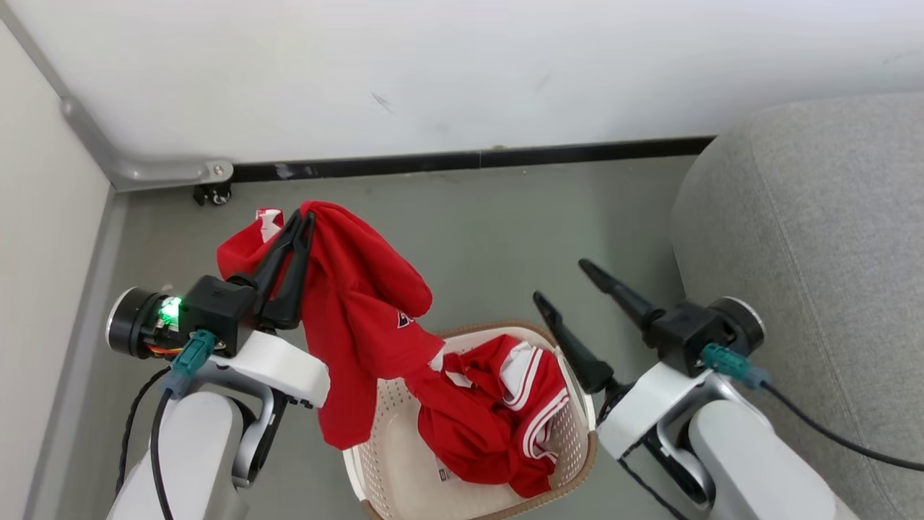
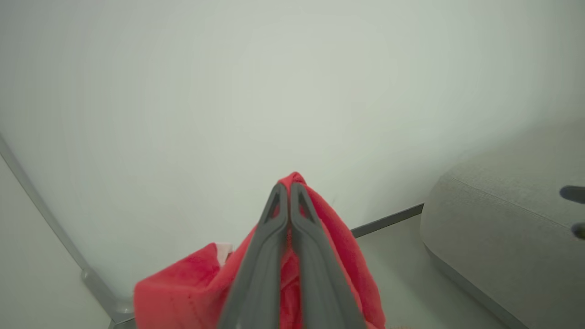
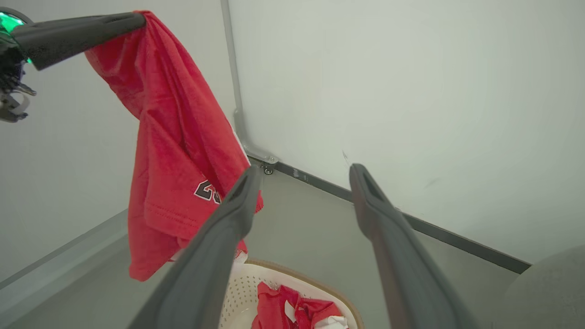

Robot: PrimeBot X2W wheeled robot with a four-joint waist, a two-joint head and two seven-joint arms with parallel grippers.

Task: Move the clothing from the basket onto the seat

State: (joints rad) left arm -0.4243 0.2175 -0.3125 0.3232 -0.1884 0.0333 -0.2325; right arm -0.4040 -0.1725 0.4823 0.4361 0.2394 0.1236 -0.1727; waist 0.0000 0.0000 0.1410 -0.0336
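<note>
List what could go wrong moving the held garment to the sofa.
The left gripper pinches the plain garment with its fingertips only; it may slip mid-swing.
Its low end hangs by the basket and the striped garment and could snag either.
The open right gripper stands toward the sofa and may catch cloth.

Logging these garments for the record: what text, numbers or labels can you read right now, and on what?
"2", next digit hidden behind the right claw: dark print on the plain red garment held by the left claw.
White tag at that garment's top: too blurred to read.
White label on the striped red garment in the basket: too small to read.
</note>
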